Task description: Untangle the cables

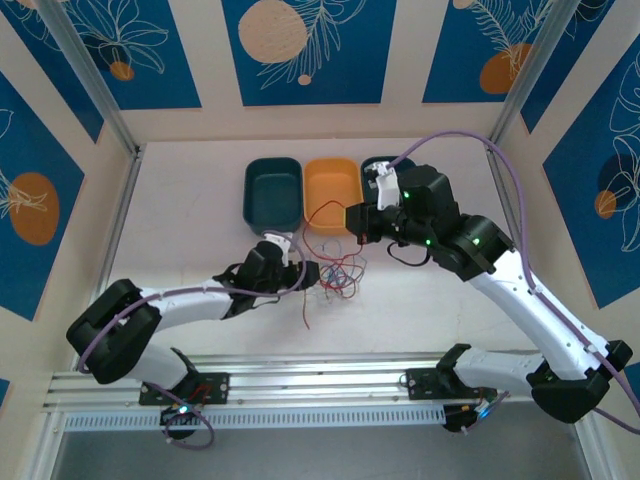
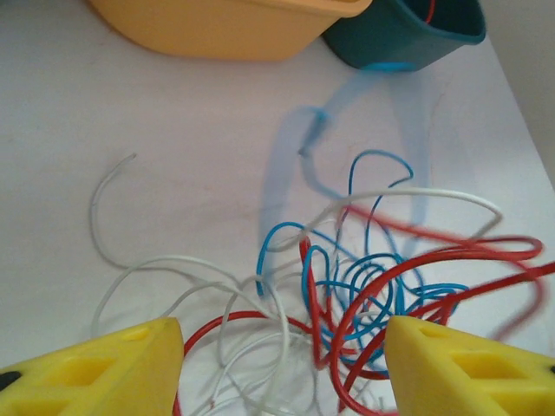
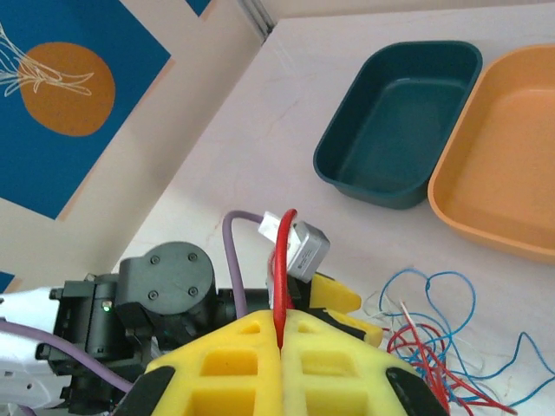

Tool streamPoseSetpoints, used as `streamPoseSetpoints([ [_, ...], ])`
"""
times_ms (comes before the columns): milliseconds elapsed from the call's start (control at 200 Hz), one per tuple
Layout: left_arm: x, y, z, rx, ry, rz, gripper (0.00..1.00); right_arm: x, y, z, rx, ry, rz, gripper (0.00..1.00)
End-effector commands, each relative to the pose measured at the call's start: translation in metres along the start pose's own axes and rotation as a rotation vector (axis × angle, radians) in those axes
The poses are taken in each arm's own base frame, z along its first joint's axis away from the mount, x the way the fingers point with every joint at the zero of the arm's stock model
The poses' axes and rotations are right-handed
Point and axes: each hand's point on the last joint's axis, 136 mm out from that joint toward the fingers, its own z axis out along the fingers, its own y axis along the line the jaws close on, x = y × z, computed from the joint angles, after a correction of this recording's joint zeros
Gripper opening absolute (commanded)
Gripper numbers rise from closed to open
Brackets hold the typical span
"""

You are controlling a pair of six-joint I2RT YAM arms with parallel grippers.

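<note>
The cables [image 1: 336,276] lie in a tangle of thin red, blue and white wires mid-table. My left gripper [image 1: 303,272] sits low at the tangle's left edge. In the left wrist view its yellow fingers [image 2: 130,368] stand apart, the gripper [image 2: 282,368] open, with red and white loops of the cables [image 2: 364,286] lying between them. My right gripper [image 1: 350,216] hovers above the tangle's far side. In the right wrist view that gripper [image 3: 280,342] is shut on one red cable [image 3: 284,260], which rises straight out of the closed pads.
Three trays line the back: a dark teal tray [image 1: 273,190], an orange tray [image 1: 333,182] and a second teal tray [image 1: 380,163] partly under the right arm. A red wire end shows inside that tray [image 2: 408,39]. Walls enclose the table.
</note>
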Motion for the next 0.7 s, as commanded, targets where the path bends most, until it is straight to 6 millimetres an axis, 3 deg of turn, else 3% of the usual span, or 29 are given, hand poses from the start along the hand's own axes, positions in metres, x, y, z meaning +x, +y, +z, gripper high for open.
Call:
streamPoseSetpoints([
  [0,0.003,0.012,-0.004,-0.034,-0.021,0.018,0.62,-0.021,0.014,-0.015,-0.027,-0.068,-0.005,0.00],
  [240,0.003,0.022,-0.021,-0.071,-0.040,0.072,0.63,-0.038,0.020,-0.031,-0.012,-0.114,-0.041,0.00],
  [440,-0.012,0.018,-0.043,-0.093,-0.096,0.116,0.69,-0.055,0.029,-0.045,-0.005,-0.145,-0.082,0.00],
  [555,-0.024,0.014,-0.055,-0.100,-0.148,0.117,0.84,-0.064,0.036,-0.056,-0.002,-0.167,-0.117,0.00],
  [625,-0.032,0.011,-0.061,-0.100,-0.177,0.128,1.00,-0.069,0.039,-0.061,-0.002,-0.179,-0.137,0.00],
  [695,-0.039,0.007,-0.066,-0.095,-0.203,0.144,1.00,-0.074,0.042,-0.065,-0.002,-0.195,-0.152,0.00],
])
